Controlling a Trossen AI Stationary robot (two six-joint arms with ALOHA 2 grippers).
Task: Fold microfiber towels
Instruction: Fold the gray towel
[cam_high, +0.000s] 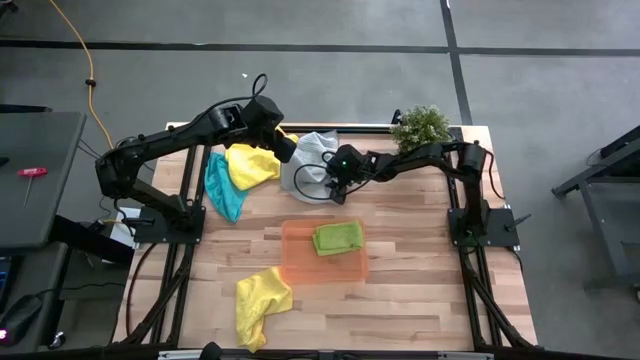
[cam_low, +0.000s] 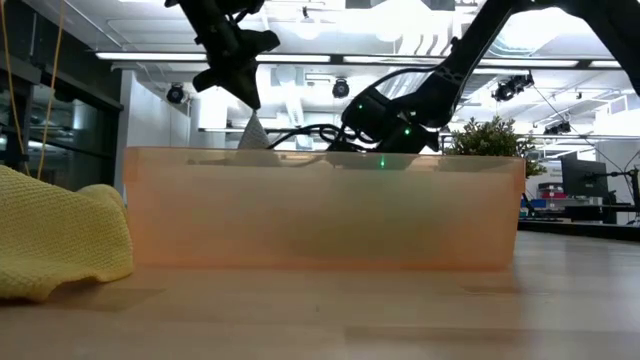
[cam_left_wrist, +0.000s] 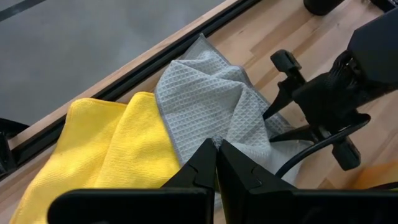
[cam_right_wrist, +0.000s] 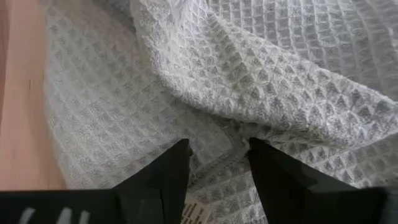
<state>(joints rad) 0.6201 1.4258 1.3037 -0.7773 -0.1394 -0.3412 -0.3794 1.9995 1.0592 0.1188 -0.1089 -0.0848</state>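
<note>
A light grey towel (cam_high: 312, 160) lies crumpled at the table's far middle, with my left gripper (cam_left_wrist: 216, 152) shut on it. My right gripper (cam_right_wrist: 217, 165) is open and low over the same towel's near side, a hemmed edge (cam_right_wrist: 219, 167) between its fingers. A yellow towel (cam_high: 252, 165) and a teal towel (cam_high: 222, 188) lie to the grey towel's left. A folded lime green towel (cam_high: 338, 238) rests on the orange tray (cam_high: 300, 262). Another yellow towel (cam_high: 260, 300) lies crumpled near the front edge. My left gripper pinches a raised part of the grey towel (cam_left_wrist: 208, 134) between its two fingers, slanting down from the table's left. That part is drawn up into a peak (cam_low: 253, 130); the remainder lies on the table. My right gripper: I cannot tell whether its open fingers (cam_right_wrist: 165, 171) touch the towel.
A small potted plant (cam_high: 421, 127) stands at the far right corner. The tray's orange wall (cam_low: 320, 205) fills the low view and hides the table behind it. Bare wood lies to the right of the tray and along the front right.
</note>
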